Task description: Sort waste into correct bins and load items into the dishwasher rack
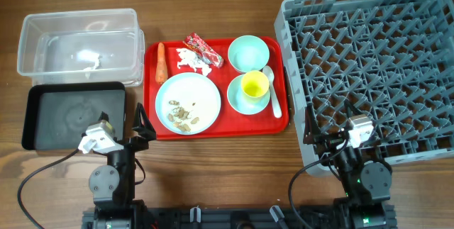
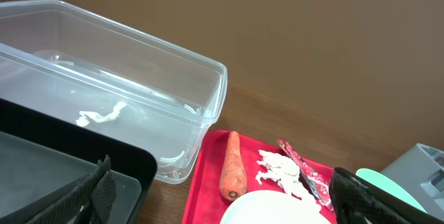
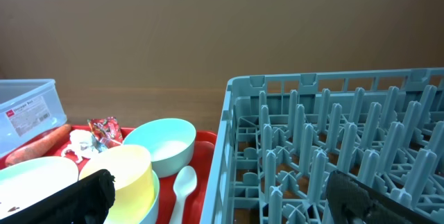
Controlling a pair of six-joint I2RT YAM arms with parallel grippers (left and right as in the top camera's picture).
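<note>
Pincers: my left pincer [image 2: 222, 196], right pincer [image 3: 225, 193], both spread.
Bowls: two, mint bowl [image 1: 248, 53], blue bowl [image 1: 235, 98].
Carrot [image 1: 160, 62]: one.

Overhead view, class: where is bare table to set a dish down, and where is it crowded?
Bare table lies on the robot's side of the red tray, and on the far side, between the clear tub and the grey rack. The tray itself is crowded, nearly touching the rack.
</note>
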